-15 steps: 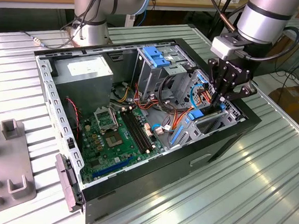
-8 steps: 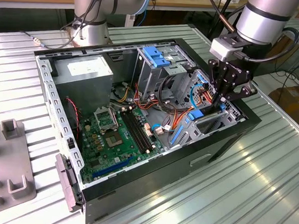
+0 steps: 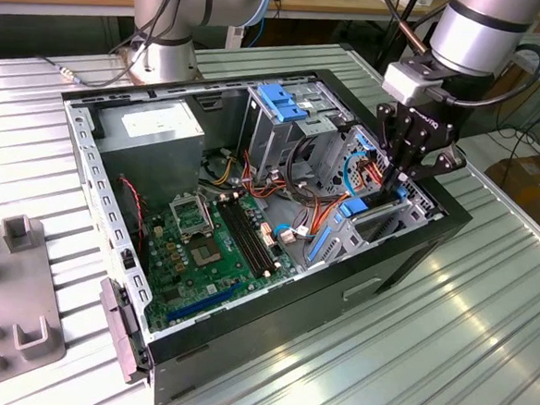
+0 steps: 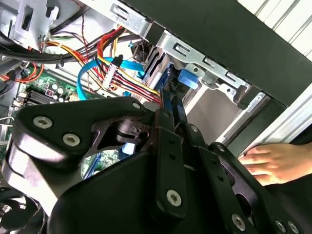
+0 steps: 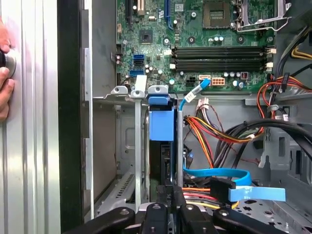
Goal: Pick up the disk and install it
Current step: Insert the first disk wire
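The gripper (image 3: 404, 179) hangs low inside the open computer case (image 3: 405, 258), at the corner bay on the exterior view's right. Its black fingers (image 5: 168, 195) are drawn in tight around the disk (image 5: 161, 124), which stands on edge straight below them, already partly down in the metal slot (image 5: 139, 146) of the bay. In the first wrist view the disk's blue rail sits just beyond the fingertips, with the green motherboard (image 5: 195, 29) farther off past it. A light blue flat cable (image 5: 219, 174) and a bundle of red, orange and yellow wires (image 4: 117, 68) lie just beside the gripper. A person's hand (image 4: 273, 163) rests on the table beside the case.
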Action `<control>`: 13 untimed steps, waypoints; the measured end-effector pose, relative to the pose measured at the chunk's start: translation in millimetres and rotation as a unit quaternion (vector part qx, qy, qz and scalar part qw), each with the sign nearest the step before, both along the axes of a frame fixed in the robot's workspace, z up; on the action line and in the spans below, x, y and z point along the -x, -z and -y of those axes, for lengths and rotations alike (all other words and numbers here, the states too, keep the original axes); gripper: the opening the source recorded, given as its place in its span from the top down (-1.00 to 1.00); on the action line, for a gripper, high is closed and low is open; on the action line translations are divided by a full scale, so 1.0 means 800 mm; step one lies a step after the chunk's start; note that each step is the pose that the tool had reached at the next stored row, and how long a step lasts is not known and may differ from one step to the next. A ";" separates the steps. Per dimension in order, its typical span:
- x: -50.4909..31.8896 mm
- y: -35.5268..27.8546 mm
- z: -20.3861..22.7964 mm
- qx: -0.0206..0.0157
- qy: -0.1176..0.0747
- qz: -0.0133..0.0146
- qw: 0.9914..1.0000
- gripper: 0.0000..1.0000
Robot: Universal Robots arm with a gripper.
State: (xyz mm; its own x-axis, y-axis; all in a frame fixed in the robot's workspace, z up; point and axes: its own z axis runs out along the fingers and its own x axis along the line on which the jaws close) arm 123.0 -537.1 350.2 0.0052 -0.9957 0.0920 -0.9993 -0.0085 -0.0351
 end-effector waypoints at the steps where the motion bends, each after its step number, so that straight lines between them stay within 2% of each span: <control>1: 0.000 -0.0001 0.0000 0.000 0.000 0.000 1.000 0.67; 6: -0.001 0.0015 -0.0020 0.000 0.000 0.000 1.000 0.67; 13: -0.001 0.0061 -0.0021 0.000 0.000 0.000 1.000 0.67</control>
